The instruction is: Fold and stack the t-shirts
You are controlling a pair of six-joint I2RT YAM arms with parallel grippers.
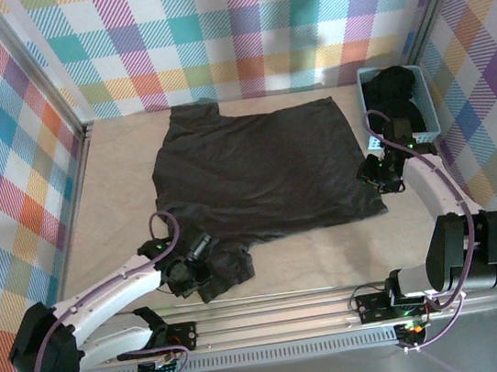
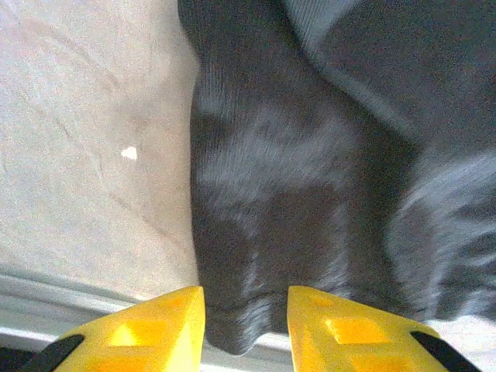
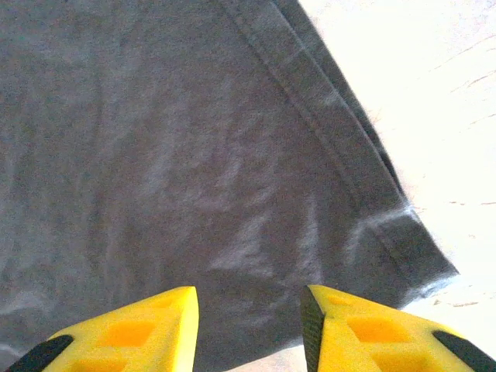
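A dark charcoal t-shirt [image 1: 256,171] lies spread flat across the middle of the table. My left gripper [image 1: 198,251] is over its bunched near-left sleeve. In the left wrist view the yellow fingers [image 2: 163,322] stand apart, and the sleeve cloth [image 2: 294,178] hangs down between them, gripped by neither; the left gripper [image 2: 246,298] is open. My right gripper [image 1: 384,176] hovers at the shirt's near-right corner. There the right gripper [image 3: 248,298] is open above the hemmed cloth [image 3: 194,155]. Another dark t-shirt [image 1: 394,87] sits crumpled in the basket.
The light-blue lattice basket [image 1: 427,115] stands at the back right against the plaid wall. Bare beige tabletop [image 1: 119,186] lies left of the shirt. A metal rail [image 1: 276,316] runs along the near edge, close under the left gripper.
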